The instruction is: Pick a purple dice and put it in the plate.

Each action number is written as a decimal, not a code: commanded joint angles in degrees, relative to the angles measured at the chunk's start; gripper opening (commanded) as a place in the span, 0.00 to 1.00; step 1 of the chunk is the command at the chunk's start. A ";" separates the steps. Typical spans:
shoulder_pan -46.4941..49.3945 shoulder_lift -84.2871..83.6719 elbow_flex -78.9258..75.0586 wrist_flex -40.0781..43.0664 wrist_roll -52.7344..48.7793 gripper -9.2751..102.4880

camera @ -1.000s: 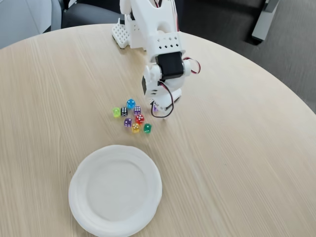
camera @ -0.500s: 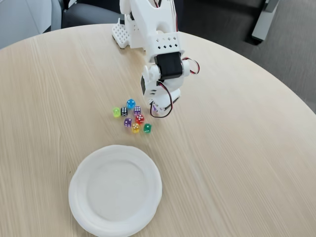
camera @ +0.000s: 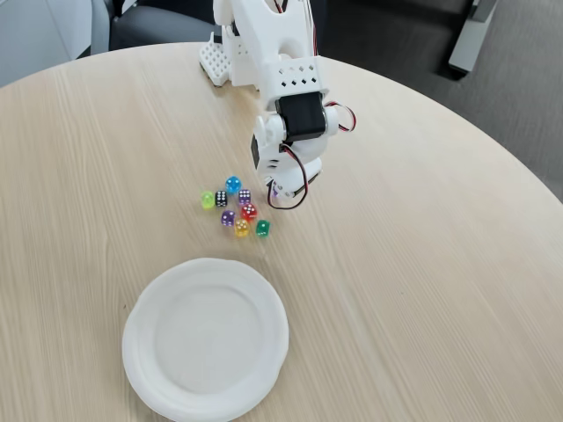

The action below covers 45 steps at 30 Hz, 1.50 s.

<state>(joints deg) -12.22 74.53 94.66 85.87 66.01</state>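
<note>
Pale wood-grain fills the round counter [camera: 422,290] in the fixed view, with dark carpet and part of a grey chair beyond its far edge. From that far edge a white printed arm [camera: 268,53] reaches down toward a little huddle of dice, its black servo facing the camera and red and black wires looping beneath. The gripper [camera: 276,190] hangs just right of the huddle with something small and purple at its tip; whether the jaws are open or pinched on anything I cannot tell from here. Two purple dice lie on the counter: one purple dice [camera: 244,196] sits at the upper right of the group, nearest the gripper, and another purple dice [camera: 228,217] sits lower, at the group's near left. Crowding them are a blue die [camera: 232,184] at the far side, a black die [camera: 221,199] and a lime die [camera: 208,200] to the left, a red die [camera: 249,211] in the middle, and a yellow die [camera: 242,228] and a green die [camera: 262,229] on the near side, all nearly touching. White pips show on the tops, too small to count, and being cubes they have no long axis to speak of. The plate [camera: 141,308] lies flat and bare nearer the camera, well apart from the dice. No writing is legible anywhere.
</note>
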 commanded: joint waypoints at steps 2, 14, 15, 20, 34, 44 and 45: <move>0.18 1.67 -1.41 0.00 1.32 0.09; 0.26 16.52 -1.32 0.26 3.34 0.08; 0.26 17.23 -1.32 0.26 3.16 0.08; 0.53 20.74 -1.32 0.35 1.14 0.08; 18.81 22.41 -1.32 0.00 -6.50 0.08; 25.05 21.53 -1.32 -1.85 -10.37 0.08; 25.05 21.53 -1.32 -3.34 -10.63 0.08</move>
<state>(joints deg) 12.22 94.75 94.66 84.46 55.99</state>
